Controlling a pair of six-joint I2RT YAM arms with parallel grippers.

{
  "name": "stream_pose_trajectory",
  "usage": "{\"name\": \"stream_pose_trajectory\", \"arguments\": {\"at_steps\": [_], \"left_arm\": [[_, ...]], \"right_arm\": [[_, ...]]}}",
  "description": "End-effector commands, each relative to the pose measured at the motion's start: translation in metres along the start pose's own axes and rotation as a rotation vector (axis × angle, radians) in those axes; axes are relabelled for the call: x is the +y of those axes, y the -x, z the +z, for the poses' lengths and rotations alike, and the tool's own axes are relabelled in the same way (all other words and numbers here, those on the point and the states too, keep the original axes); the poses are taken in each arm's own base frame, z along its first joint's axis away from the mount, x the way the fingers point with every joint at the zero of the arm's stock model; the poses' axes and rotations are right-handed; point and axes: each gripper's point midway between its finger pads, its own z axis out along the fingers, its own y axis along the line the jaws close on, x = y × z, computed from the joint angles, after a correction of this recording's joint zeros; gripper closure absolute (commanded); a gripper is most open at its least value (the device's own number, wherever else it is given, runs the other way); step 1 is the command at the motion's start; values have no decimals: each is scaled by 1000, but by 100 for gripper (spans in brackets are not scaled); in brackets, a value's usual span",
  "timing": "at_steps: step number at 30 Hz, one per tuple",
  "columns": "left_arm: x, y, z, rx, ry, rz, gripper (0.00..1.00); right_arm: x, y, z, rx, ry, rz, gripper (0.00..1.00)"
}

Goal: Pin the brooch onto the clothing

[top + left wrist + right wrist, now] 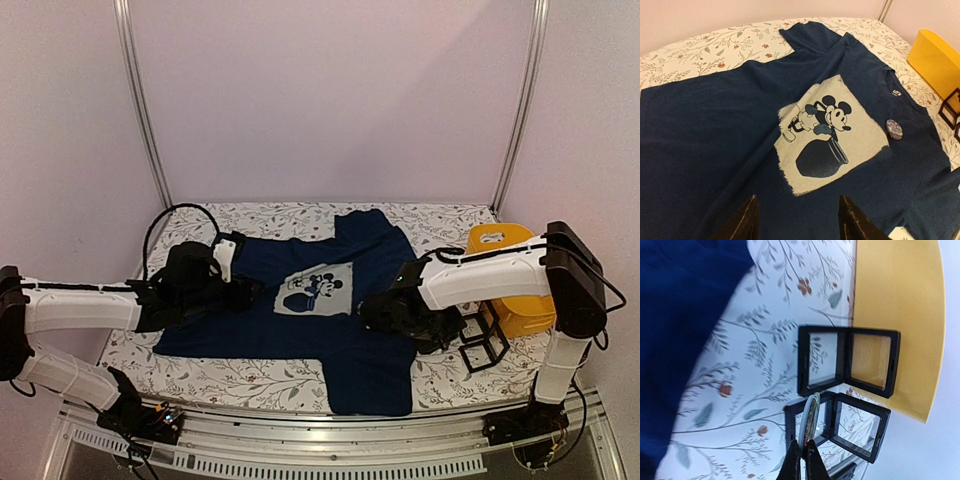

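Right gripper (802,462) has its fingertips pinched tight on the lower rim of the brooch (810,412), a thin disc standing edge-on. Just beyond it, two open black frame cases (847,360) sit on the floral table (755,365) against a yellow bin (900,305) near the right edge. Left gripper (797,220) hangs half open and holds nothing, above the hem end of the navy T-shirt (715,130). The shirt lies flat mid-table, its long axis running left to right with the collar toward the right edge. A round badge (893,129) rests beside the collar.
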Motion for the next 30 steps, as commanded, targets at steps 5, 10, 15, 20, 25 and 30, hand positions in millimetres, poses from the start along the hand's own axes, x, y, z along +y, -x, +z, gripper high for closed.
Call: {"name": "stream_pose_trajectory", "arguments": {"at_steps": [5,10,15,20,25,30], "left_arm": [[-50,63,-31,-204,-145,148,47],[-101,88,-58,-279,-329,263,47],[-172,99,-103,-302,-630,392,48],[-213,96,-139,-278,-833,461,48],[-231,95,-160,-253,-936,496,48],[-230,87,-168,-220,-953,525,46]], "right_arm": [[16,114,-157,-561,657,73,100],[-2,135,-276,-1021,1072,-67,100],[-13,92,-350,-1291,1446,-373,100],[-23,67,-380,-1398,1575,-518,100],[-18,59,-378,-1384,1597,-575,100],[-13,53,-372,-1347,1594,-608,100]]}}
